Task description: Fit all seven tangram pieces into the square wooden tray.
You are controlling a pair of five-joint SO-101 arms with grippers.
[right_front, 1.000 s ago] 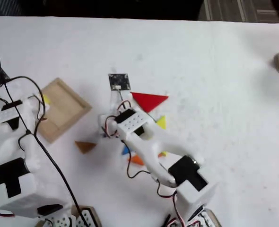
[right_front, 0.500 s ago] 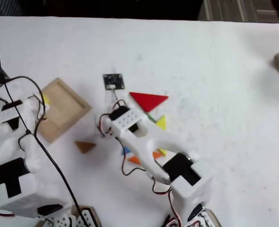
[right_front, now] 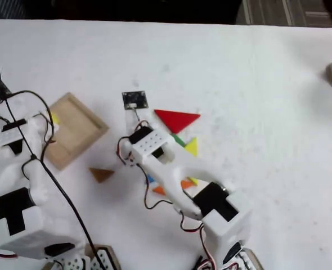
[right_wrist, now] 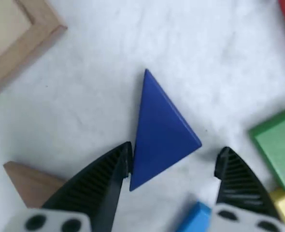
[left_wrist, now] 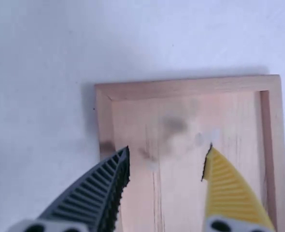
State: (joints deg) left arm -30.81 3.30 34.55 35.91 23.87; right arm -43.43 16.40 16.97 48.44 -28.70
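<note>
Plainly, the job has barely begun. On the white table (right_front: pixel 256 73) the square wooden tray (left_wrist: pixel 181 86) lies off to one side with a bare floor and no piece in it. The left gripper (left_wrist: pixel 165 166) hangs over that floor with its fingers apart and nothing between them.

All the pieces I can make out lie loose on the table, well apart from the tray. The large red triangle (right_front: pixel 176 119) is one of the two biggest. The dark blue triangle (right_wrist: pixel 159 130) lies flat, and the right gripper (right_wrist: pixel 174 162) sits low over it, jaws spread to either side and not closed on it. I judge this to be the first piece lined up for a pick.

Near it lie a green flat piece (right_wrist: pixel 277 147), a brown wooden triangle (right_front: pixel 101 174) nearest the tray, a large yellow triangle (right_front: pixel 192 146), an orange piece (right_front: pixel 161 191) and a light blue piece (right_wrist: pixel 194 218). By this count, all seven have yet to be lifted, carried across and fitted.
</note>
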